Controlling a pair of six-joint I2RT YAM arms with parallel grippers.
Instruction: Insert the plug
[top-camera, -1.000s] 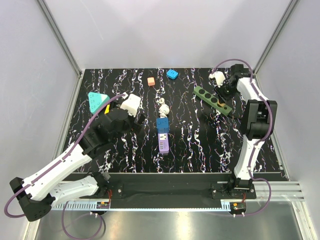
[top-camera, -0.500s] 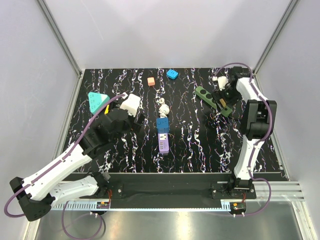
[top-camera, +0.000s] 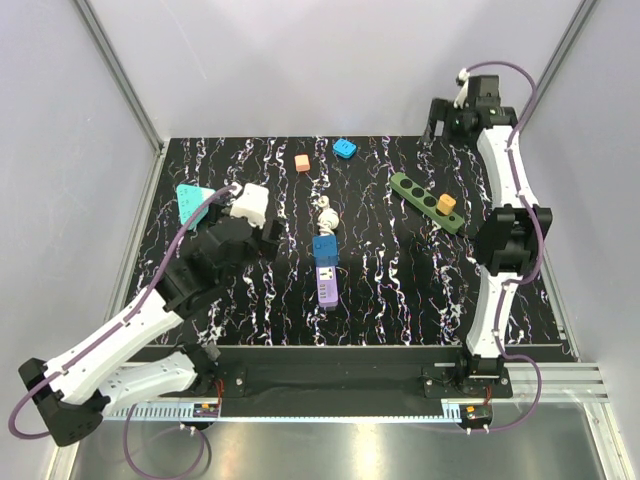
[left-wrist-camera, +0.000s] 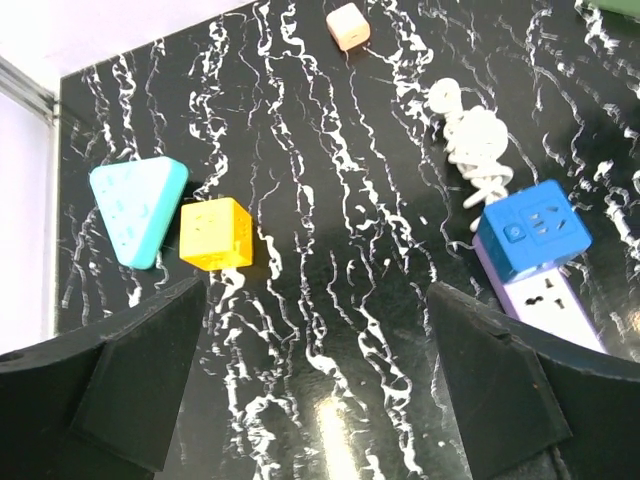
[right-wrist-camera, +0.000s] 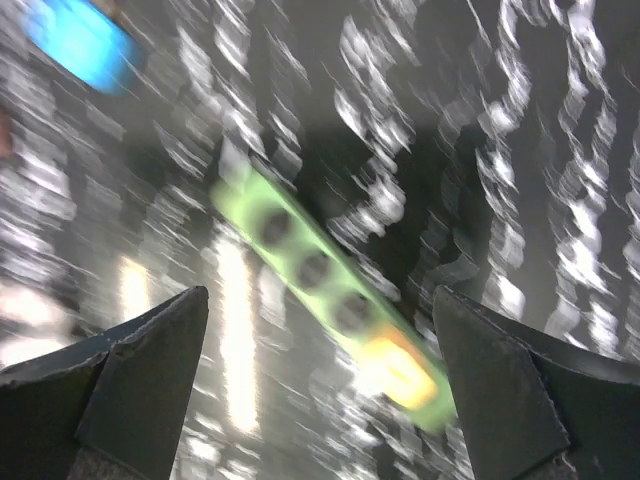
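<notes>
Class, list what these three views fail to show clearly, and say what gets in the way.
Right wrist view: everything is blurred; the green strip and orange plug are smears, so the plug's depth cannot be judged.
Left wrist view: the purple power strip has its near end hidden by a finger of the left gripper.
Top view: the blue adapter has socket holes too small to read.

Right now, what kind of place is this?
Probably a laboratory robot test cell: a marbled black table enclosed by plain white panels, with small practice pieces such as the green hole block.
</notes>
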